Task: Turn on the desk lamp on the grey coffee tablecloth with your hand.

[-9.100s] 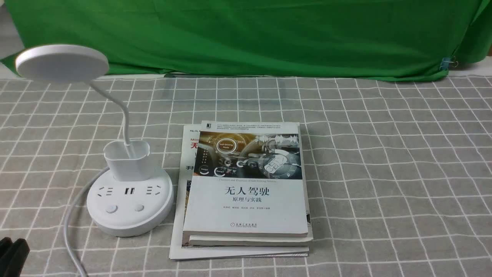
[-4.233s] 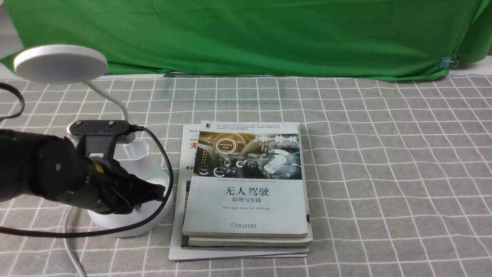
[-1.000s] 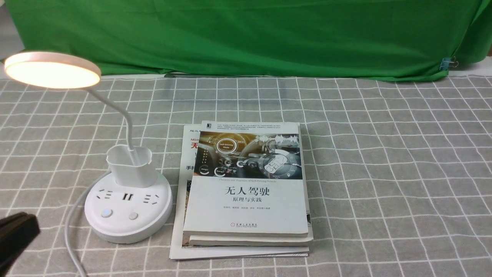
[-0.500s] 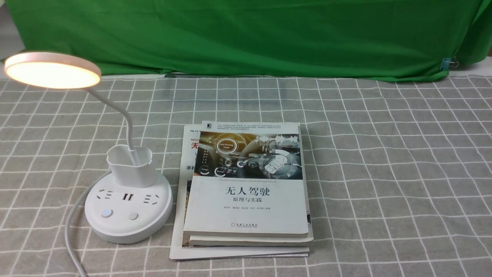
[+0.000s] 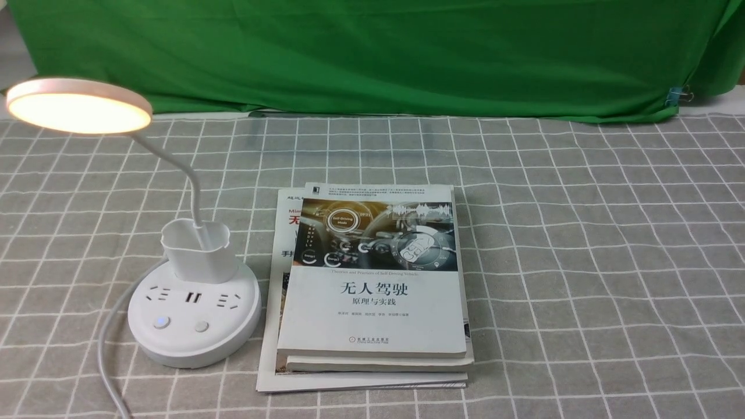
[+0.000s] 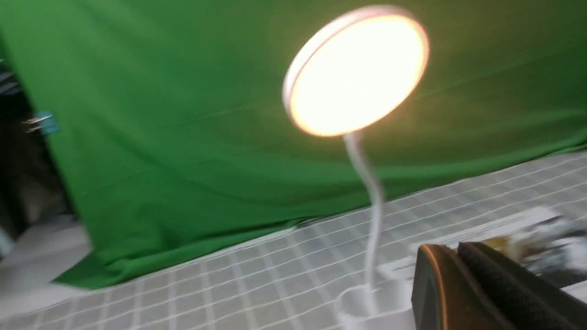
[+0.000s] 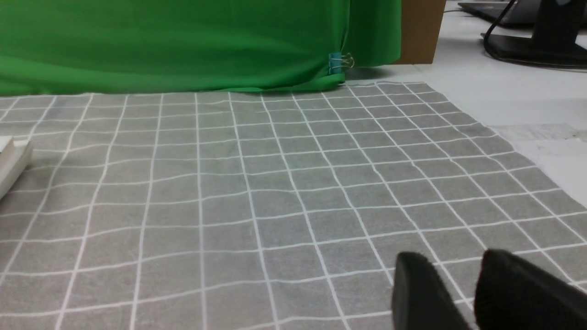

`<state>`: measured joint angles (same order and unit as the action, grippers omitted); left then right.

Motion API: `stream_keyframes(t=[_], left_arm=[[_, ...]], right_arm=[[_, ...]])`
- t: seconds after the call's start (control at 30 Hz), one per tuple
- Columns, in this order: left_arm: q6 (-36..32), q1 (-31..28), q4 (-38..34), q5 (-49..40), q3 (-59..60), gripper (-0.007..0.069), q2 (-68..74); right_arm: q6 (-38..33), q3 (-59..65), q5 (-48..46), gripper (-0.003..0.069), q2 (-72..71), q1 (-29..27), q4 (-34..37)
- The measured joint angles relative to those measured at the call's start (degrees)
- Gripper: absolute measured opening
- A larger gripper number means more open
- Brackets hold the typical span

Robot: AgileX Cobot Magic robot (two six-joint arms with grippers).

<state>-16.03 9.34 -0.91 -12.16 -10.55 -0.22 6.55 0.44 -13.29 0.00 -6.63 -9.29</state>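
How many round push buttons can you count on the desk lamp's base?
2. Both sit along the front edge of the desk lamp base: a faintly lit button toward the robot's left, a plain button just right of it. None seems hidden.

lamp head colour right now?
The desk lamp head glows warm yellow-white with a pale rim; the left wrist view shows it best.

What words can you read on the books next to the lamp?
"无人驾驶" is the big title on the top book.
"原理与实践" is the subtitle right under it.
"Self-Driving Mode" sits in a circle on its cover picture, barely readable.
The author line, the publisher mark and the text along its top edge are too small.
The lower book shows only cut-off red and black characters.
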Motion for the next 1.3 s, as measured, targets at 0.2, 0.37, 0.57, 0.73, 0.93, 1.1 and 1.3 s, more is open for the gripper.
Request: stream_keyframes(t=[0.2,0.37,0.57,0.73,0.93,1.1,1.3], left_arm=[[2.4,-6.3,0.3,2.3,8.2,0.0019,0.1],[3.9,-7.6,-1.3,-1.1,10.8,0.0019,0.1],[3.9,-7.6,-1.8,-0.9,10.9,0.0019,0.1],[3.9,-7.6,-1.1,-0.8,10.9,0.0019,0.1],[3.9,-9.6,-0.5,-0.6,10.9,0.0019,0.1],[4.0,-10.0,-0.3,-0.5,10.9,0.0019,0.1],[4.0,-10.0,-0.3,-0.5,10.9,0.0019,0.1]], right_arm=[[0.0,0.0,-0.1,0.0245,0.0,0.0,0.0],[0.0,0.0,0.0,0.0245,0.0,0.0,0.0],[0.0,0.0,0.0,0.0245,0.0,0.0,0.0],[0.0,0.0,0.0,0.0245,0.0,0.0,0.0],[0.0,0.0,0.0,0.0245,0.0,0.0,0.0],[0.0,0.0,0.0,0.0245,0.0,0.0,0.0],[0.0,0.0,0.0,0.0245,0.0,0.0,0.0]])
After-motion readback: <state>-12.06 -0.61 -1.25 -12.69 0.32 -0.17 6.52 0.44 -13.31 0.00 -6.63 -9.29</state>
